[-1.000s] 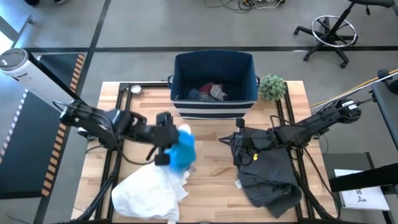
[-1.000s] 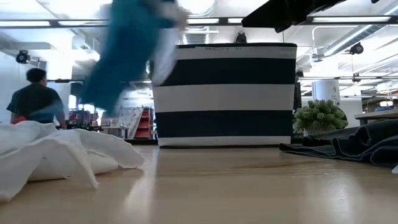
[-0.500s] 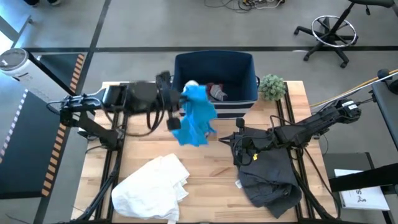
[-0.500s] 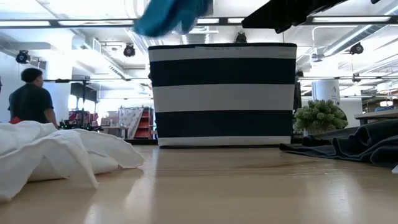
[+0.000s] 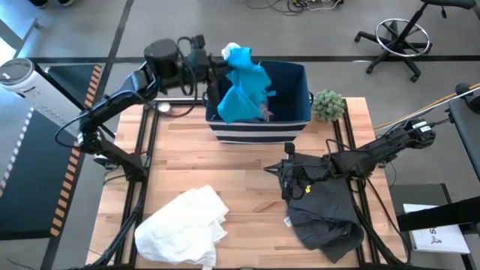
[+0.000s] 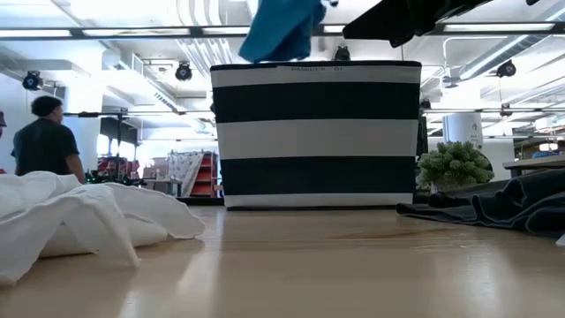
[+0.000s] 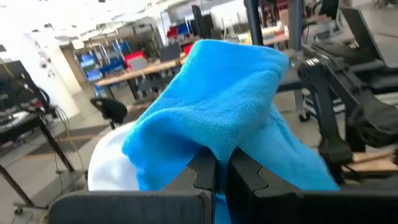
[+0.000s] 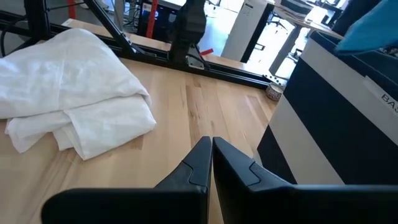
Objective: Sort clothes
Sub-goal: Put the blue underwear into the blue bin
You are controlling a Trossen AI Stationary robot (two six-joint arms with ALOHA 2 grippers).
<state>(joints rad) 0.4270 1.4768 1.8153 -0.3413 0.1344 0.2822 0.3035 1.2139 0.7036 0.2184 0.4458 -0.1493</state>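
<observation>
Teal-blue piece (image 5: pixel 242 86) carried from mid-table to over bin (image 5: pixel 296 75), pinched in left hand (image 7: pixel 217 171); bin's writing unreadable.

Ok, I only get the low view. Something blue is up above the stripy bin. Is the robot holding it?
Observer: Yes. The left wrist view shows the left end effector shut on the blue cloth.
Operator: Is anything inside the bin?
Observer: From above, a small grey piece shows inside the bin, beside the hanging cloth.
Operator: Where's the other arm?
Observer: The right end effector is shut and empty, well above the table in front of the bin, beside the dark grey garment.
</observation>
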